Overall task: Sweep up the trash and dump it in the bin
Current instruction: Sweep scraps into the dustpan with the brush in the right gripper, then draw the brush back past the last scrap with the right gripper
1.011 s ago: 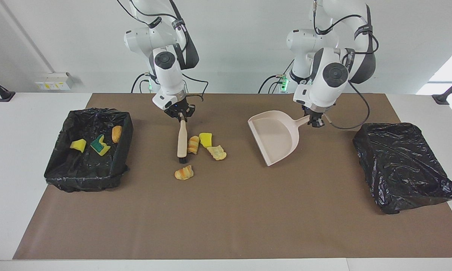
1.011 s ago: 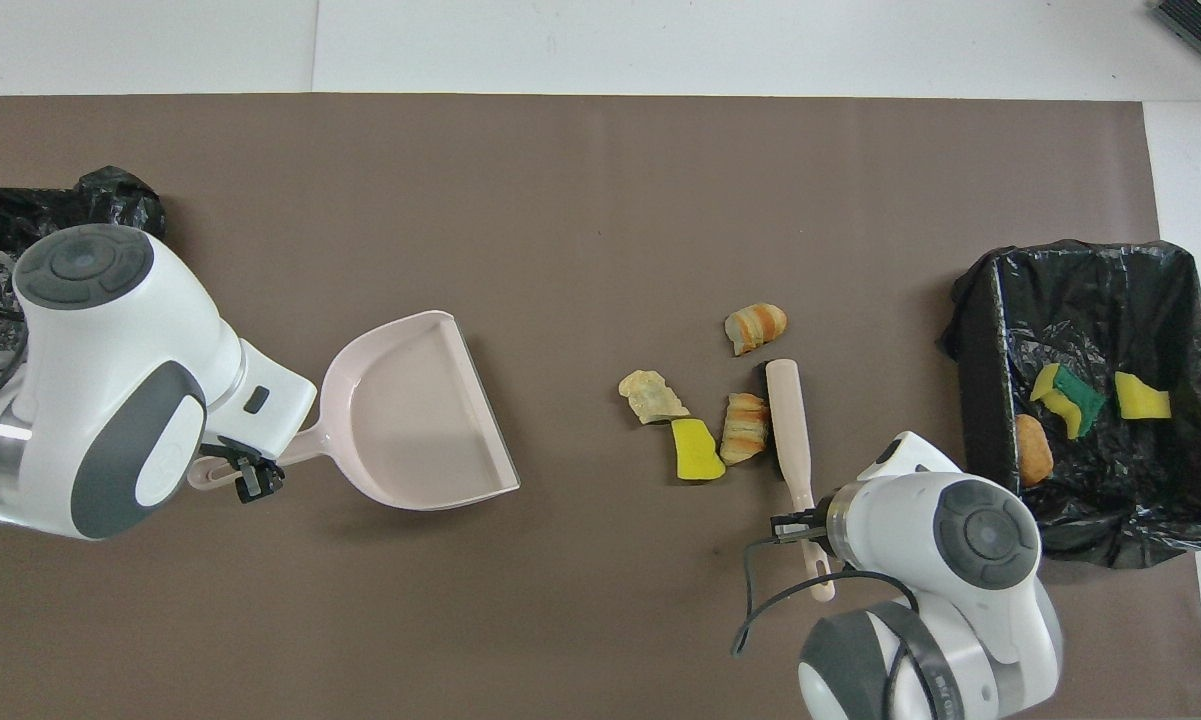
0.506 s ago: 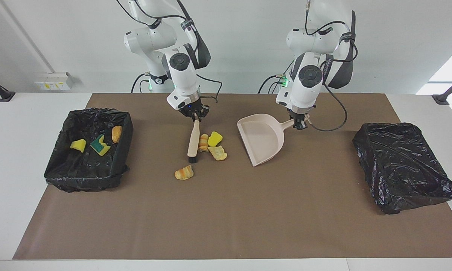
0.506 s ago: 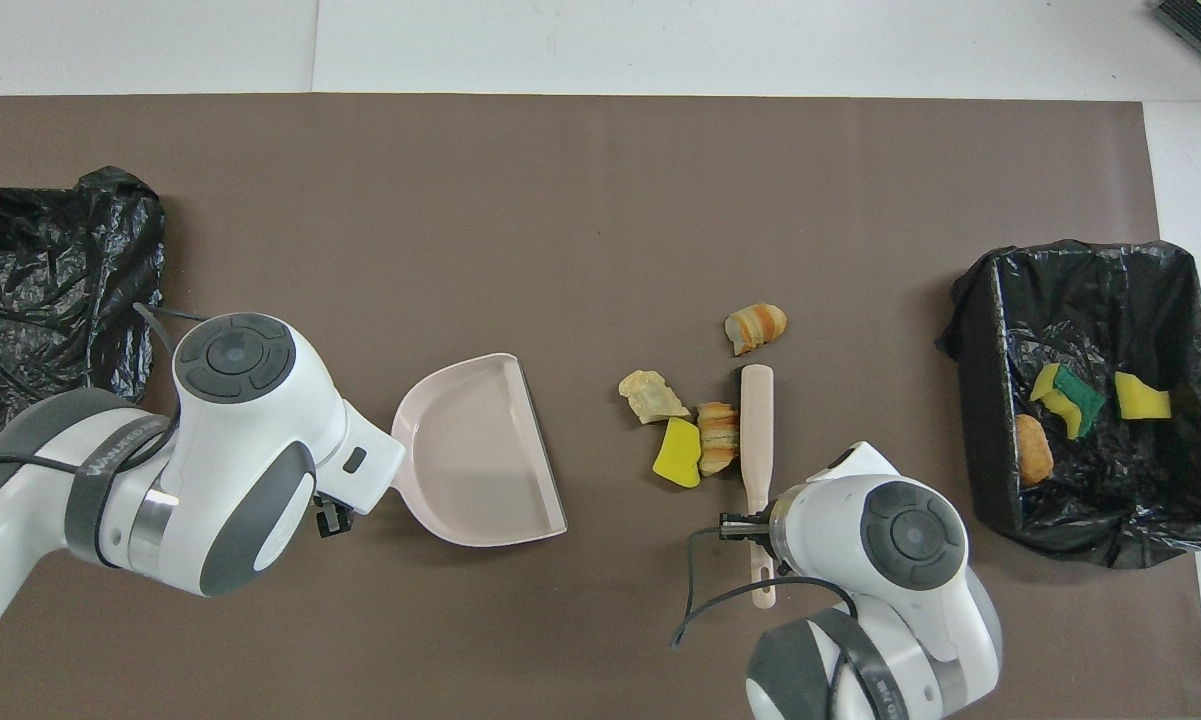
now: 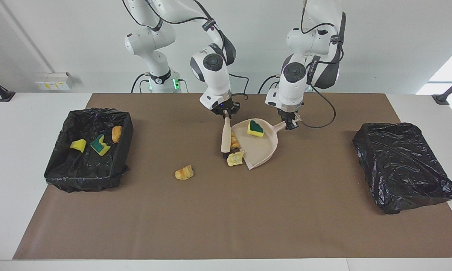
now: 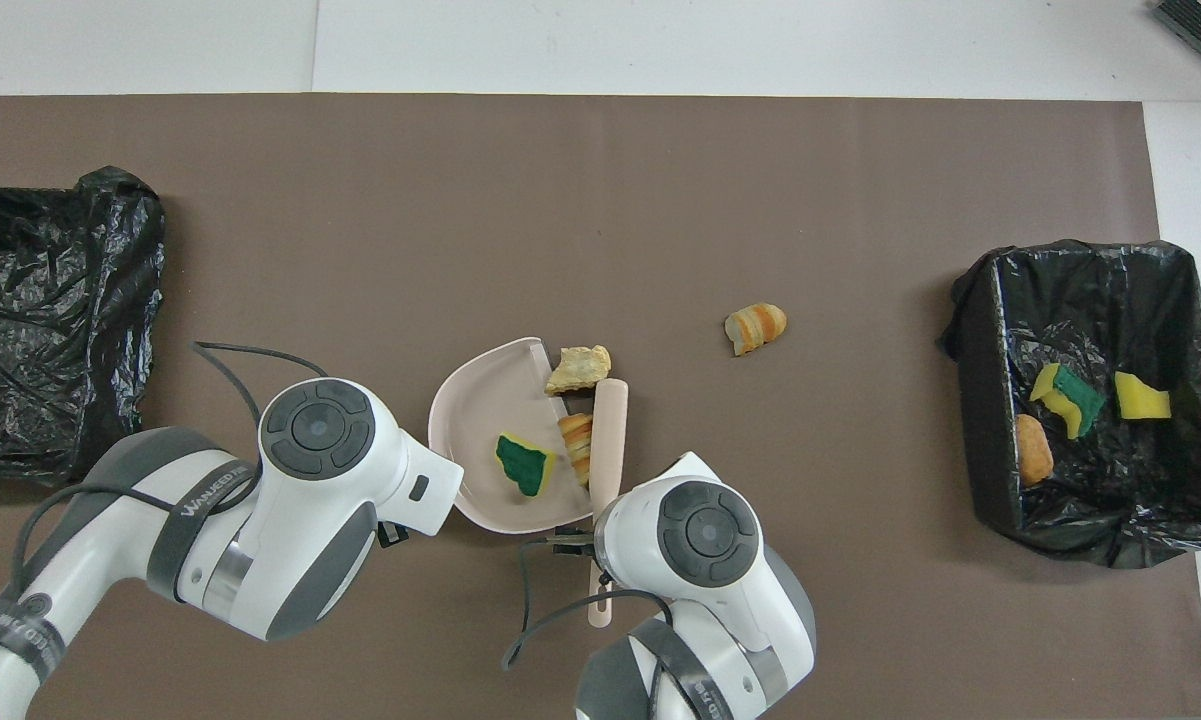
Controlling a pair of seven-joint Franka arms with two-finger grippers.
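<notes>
My right gripper is shut on the handle of the beige brush, whose bristles rest on the mat at the mouth of the beige dustpan. My left gripper is shut on the dustpan's handle. A green-backed sponge lies in the pan, green side up. A croissant piece sits between brush and pan mouth. A pale yellow scrap lies at the pan's lip. One croissant lies alone on the mat, toward the right arm's end. In the overhead view the pan, sponge and brush show.
A black-lined bin at the right arm's end holds a yellow sponge, a green-backed sponge and a nugget. A crumpled black bag covers a box at the left arm's end.
Both arms moved toward each other. The brush pushed three scraps toward the dustpan; the sponge now lies in it, flipped green side up. The lone croissant stayed put.
</notes>
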